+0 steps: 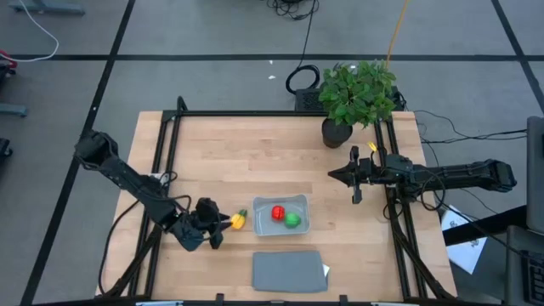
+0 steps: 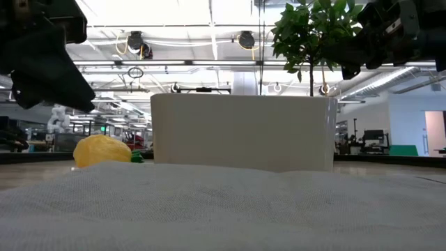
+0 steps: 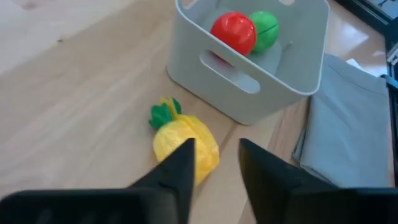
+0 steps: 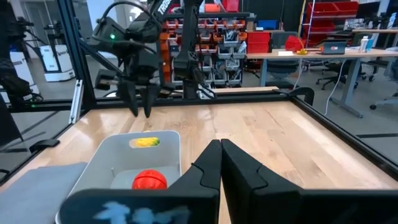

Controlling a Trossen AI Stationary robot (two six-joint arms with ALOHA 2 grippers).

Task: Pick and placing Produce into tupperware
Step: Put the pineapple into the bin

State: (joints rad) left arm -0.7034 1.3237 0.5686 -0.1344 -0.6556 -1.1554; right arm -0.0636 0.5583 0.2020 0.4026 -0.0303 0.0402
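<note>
The light blue-grey tupperware (image 1: 281, 204) sits on the table and holds the round red piece (image 1: 277, 212) and the round green piece (image 1: 292, 220). The yellow piece (image 1: 239, 221) lies on the wood just left of the tub, with its green tip (image 3: 163, 113) pointing toward the tub. My left gripper (image 3: 216, 148) is open and hovers above the yellow piece; the right wrist view shows the left gripper (image 4: 141, 111) well above the table, fingers pointing down. My right gripper (image 1: 332, 176) is shut and waits in the air right of the tub.
The flat darker grey folded cloth lies on the near side of the tub. A leafy potted plant (image 1: 357, 95) stands at the far right of the table. Black frame rails (image 1: 166, 161) run along the left and right table edges. Bare wood lies far of the tub.
</note>
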